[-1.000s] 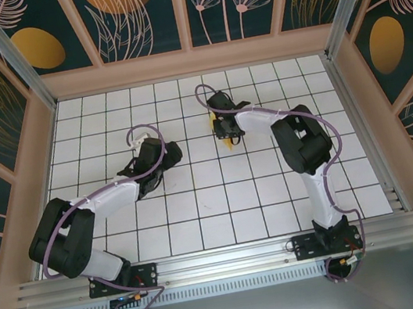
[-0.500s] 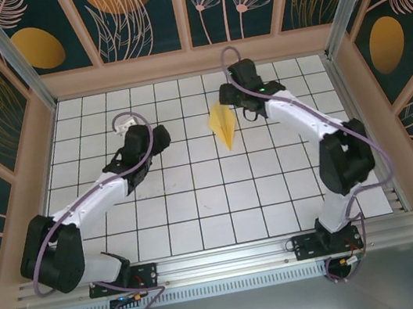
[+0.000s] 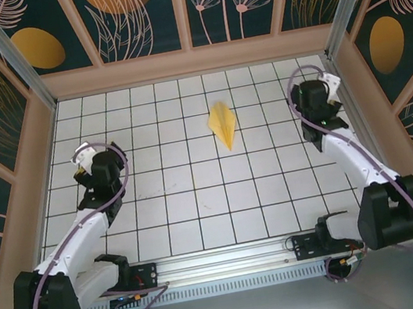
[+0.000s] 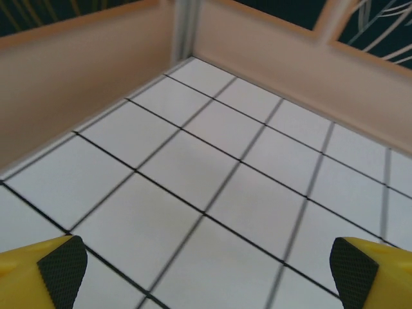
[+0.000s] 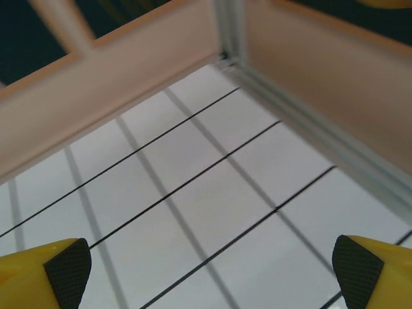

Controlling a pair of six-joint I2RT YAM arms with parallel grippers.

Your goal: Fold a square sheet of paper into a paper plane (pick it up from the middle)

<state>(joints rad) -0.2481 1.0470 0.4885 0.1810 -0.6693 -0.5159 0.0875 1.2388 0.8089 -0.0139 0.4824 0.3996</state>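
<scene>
The square sheet of paper lies folded into a slim yellow paper plane (image 3: 223, 125), flat on the white grid table (image 3: 199, 203) just behind the middle, its point toward the near side. Nothing touches it. My left gripper (image 3: 88, 168) is pulled back to the left side of the table, several tiles from the plane. My right gripper (image 3: 322, 101) is by the right wall. In the left wrist view my left gripper (image 4: 206, 277) stands wide open over bare tiles. In the right wrist view my right gripper (image 5: 212, 273) is just as wide open, with nothing between its pads (image 5: 67, 271).
Wooden walls (image 3: 191, 62) with an aluminium frame close the table on three sides. The left wrist view faces the far left corner post (image 4: 183, 29), the right wrist view the far right corner post (image 5: 225, 29). A metal rail (image 3: 224, 258) runs along the near edge.
My right gripper has opened and let go of the paper plane, then swung away to the right wall. My left arm has drawn back to the left. The plane stays on the table.
</scene>
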